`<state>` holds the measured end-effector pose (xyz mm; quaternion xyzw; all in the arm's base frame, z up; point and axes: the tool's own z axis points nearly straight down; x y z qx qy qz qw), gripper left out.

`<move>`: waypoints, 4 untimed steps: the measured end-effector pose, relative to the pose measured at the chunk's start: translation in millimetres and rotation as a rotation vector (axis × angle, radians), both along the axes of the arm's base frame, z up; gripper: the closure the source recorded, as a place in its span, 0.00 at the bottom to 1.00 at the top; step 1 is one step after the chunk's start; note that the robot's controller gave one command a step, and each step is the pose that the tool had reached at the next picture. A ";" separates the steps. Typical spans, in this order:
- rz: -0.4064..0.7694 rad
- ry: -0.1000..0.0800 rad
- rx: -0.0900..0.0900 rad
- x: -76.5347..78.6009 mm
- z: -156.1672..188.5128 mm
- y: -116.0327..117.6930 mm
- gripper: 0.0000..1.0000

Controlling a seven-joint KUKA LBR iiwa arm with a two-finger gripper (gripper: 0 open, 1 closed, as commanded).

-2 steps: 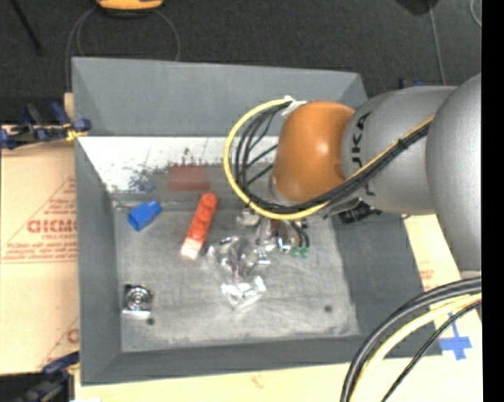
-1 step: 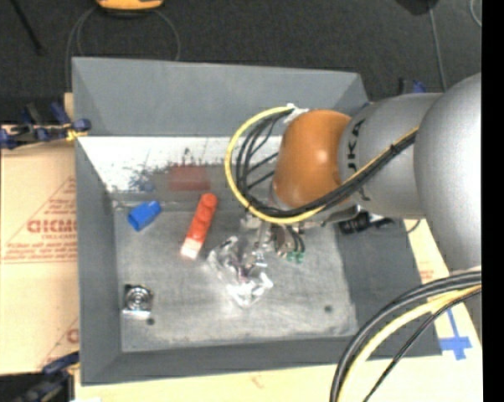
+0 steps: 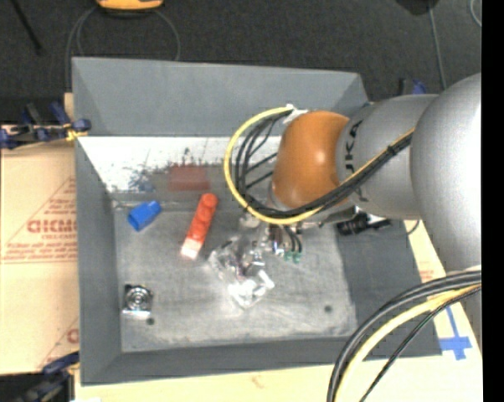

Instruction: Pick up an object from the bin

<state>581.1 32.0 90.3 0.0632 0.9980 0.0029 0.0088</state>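
My gripper (image 3: 264, 254) hangs low in the middle of the bin, under the orange wrist cover, which hides most of it. Right below and to its left lies a crumpled clear plastic wrapper (image 3: 242, 273), touching or nearly touching the gripper. A small green piece (image 3: 295, 258) shows just right of the gripper. A red and white stick of stacked bricks (image 3: 198, 225) lies tilted to the left of the gripper, apart from it.
A blue brick (image 3: 143, 215) sits near the bin's back left. A small shiny metal part (image 3: 136, 300) rests in the front left corner. The arm and its cables cover the bin's right side.
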 end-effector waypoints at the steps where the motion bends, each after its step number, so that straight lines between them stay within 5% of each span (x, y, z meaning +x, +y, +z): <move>1: -0.001 0.021 0.003 -3.0 0.2 1.4 1.00; 4: 0.003 0.015 -0.004 -1.1 50.5 -0.2 1.00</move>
